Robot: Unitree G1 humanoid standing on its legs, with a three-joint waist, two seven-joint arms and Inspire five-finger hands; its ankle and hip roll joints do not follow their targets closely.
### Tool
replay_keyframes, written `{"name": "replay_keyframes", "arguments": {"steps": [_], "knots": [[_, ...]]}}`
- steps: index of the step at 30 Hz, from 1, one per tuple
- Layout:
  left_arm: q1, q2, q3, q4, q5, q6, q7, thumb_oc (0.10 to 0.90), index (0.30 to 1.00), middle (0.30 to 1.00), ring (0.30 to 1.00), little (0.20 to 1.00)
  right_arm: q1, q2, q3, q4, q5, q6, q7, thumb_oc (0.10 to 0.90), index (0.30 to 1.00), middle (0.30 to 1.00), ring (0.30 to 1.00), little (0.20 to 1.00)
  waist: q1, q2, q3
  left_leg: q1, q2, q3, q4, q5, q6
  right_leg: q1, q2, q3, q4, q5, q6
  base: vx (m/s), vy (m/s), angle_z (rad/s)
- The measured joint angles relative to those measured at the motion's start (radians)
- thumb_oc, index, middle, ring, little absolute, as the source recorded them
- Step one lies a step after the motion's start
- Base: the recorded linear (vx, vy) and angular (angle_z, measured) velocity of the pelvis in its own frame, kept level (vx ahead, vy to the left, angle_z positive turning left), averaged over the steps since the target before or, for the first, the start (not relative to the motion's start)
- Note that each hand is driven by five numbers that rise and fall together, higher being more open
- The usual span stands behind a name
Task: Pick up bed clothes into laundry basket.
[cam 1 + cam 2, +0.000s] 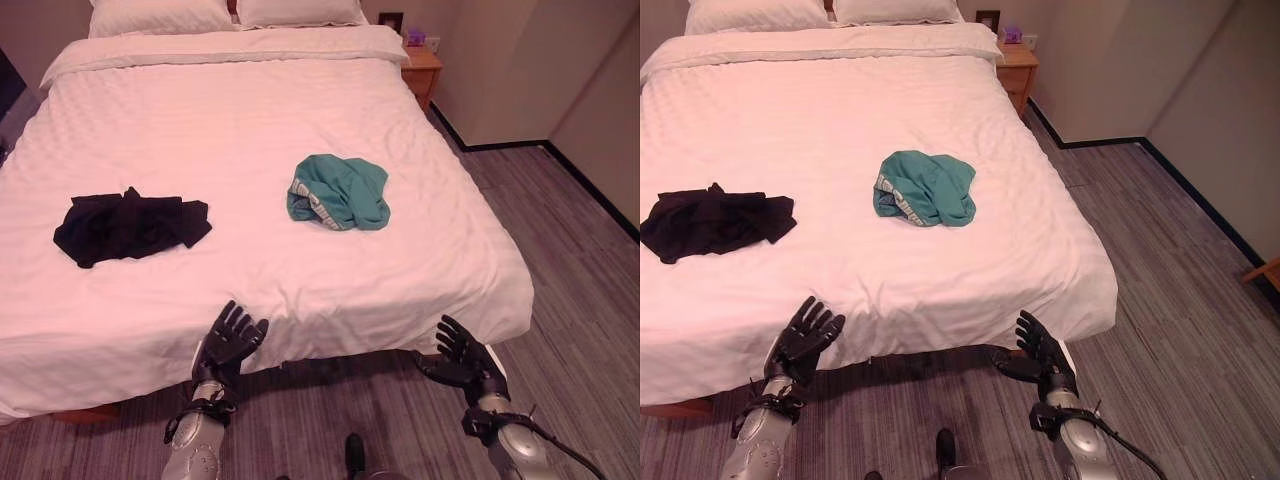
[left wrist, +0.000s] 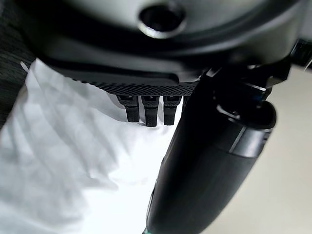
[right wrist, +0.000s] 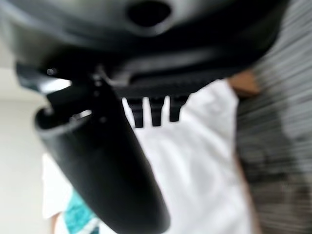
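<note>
A teal garment [image 1: 340,192] lies crumpled near the middle of the white bed [image 1: 240,130], toward its right side. A black garment [image 1: 128,226] is crumpled on the bed's left part. My left hand [image 1: 229,342] hovers at the bed's near edge with straight fingers, holding nothing. My right hand [image 1: 462,358] is low by the bed's near right corner, fingers spread, also empty. The left hand's fingers [image 2: 148,109] point at the white sheet. The right hand's fingers [image 3: 156,112] point at the sheet, with the teal garment [image 3: 78,217] beyond.
Two pillows [image 1: 230,12] lie at the head of the bed. A wooden nightstand [image 1: 420,70] stands at the far right beside it. Grey striped carpet [image 1: 570,300] spreads to the right of the bed, bounded by walls with a dark skirting.
</note>
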Motion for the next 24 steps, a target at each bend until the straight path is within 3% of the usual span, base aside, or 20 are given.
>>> {"name": "replay_keyframes", "arguments": {"steps": [5,7,9,11,13,17,20,22,24], "knots": [[0.031,-0.018,0.060,-0.042,-0.017,-0.003,0.005,0.800,0.900,0.900,0.900,0.900,0.001,-0.006,-0.021,-0.032,0.044,-0.010,0.004,0.800,0.900,0.900,0.900,0.900,0.003,-0.004,-0.007,0.010,0.018,0.003,0.000,0.005,-0.027,0.007,0.017,-0.001,0.000,-0.014,0.009,0.00,-0.004,-0.01],[0.046,-0.034,0.091,-0.042,-0.019,-0.004,0.024,0.800,0.900,0.900,0.900,0.900,0.075,-0.005,-0.020,-0.070,0.050,-0.010,0.008,0.800,0.900,0.900,0.900,0.900,0.003,-0.007,-0.029,0.015,0.019,0.007,0.002,0.008,-0.029,0.006,0.006,-0.008,0.001,-0.011,0.001,0.02,0.027,0.07],[0.011,-0.027,0.023,-0.035,0.002,-0.004,0.115,0.800,0.900,0.900,0.900,0.900,0.081,0.045,-0.023,-0.019,0.133,-0.005,-0.048,0.800,0.900,0.900,0.900,0.900,0.036,-0.010,-0.014,0.061,0.025,-0.006,0.029,0.007,-0.031,0.070,-0.041,-0.216,0.001,-0.039,-0.010,0.07,0.103,0.24],[0.003,-0.028,0.005,-0.034,0.002,-0.004,0.131,0.800,0.900,0.900,0.900,0.900,0.085,0.055,-0.017,-0.023,0.145,-0.006,-0.052,0.800,0.900,0.900,0.900,0.900,0.049,-0.005,-0.014,0.058,0.023,-0.027,0.058,-0.006,-0.027,0.084,-0.044,-0.215,0.003,-0.038,-0.007,0.04,0.090,0.12],[-0.005,-0.035,0.013,-0.034,0.002,-0.011,0.134,0.800,0.900,0.900,0.900,0.900,0.062,0.054,-0.021,-0.025,0.153,-0.005,-0.056,0.800,0.900,0.900,0.900,0.900,0.054,0.022,-0.007,0.056,0.029,-0.040,0.040,-0.017,-0.034,0.075,-0.038,-0.216,0.017,-0.033,-0.008,0.04,0.064,0.03],[0.001,-0.031,0.060,-0.035,0.004,-0.011,0.146,0.800,0.900,0.900,0.900,0.900,0.074,0.048,-0.076,-0.025,0.128,0.007,-0.062,0.800,0.900,0.900,0.900,0.900,0.081,0.004,0.011,0.047,0.032,-0.034,0.044,-0.023,-0.026,0.068,-0.044,-0.222,0.018,-0.046,0.004,0.06,0.044,-0.01],[0.023,-0.022,0.113,-0.034,0.030,-0.010,0.150,0.800,0.900,0.900,0.900,0.900,0.072,-0.016,-0.205,-0.025,0.071,0.023,-0.094,0.800,0.900,0.900,0.900,0.900,0.107,0.002,0.015,0.027,0.047,-0.035,0.033,-0.020,-0.022,-0.018,-0.087,-0.258,0.217,-0.138,0.037,0.03,0.053,0.05],[0.052,-0.001,0.137,-0.033,0.043,-0.008,0.145,0.800,0.900,0.900,0.900,0.900,0.067,-0.111,-0.304,-0.016,0.036,0.025,-0.135,0.800,0.900,0.900,0.900,0.900,0.107,-0.011,0.017,0.021,0.038,-0.060,0.046,-0.020,-0.024,-0.017,-0.088,-0.264,0.213,-0.148,0.001,0.02,0.050,0.20],[0.073,0.008,0.167,-0.033,0.042,-0.008,0.144,0.800,0.900,0.900,0.900,0.900,0.044,-0.191,-0.377,-0.005,0.021,0.024,-0.166,0.800,0.900,0.900,0.900,0.900,0.109,-0.007,0.018,0.017,0.041,-0.061,0.046,-0.019,-0.025,-0.002,-0.080,-0.263,0.182,-0.125,-0.013,0.03,0.036,0.02]]}}
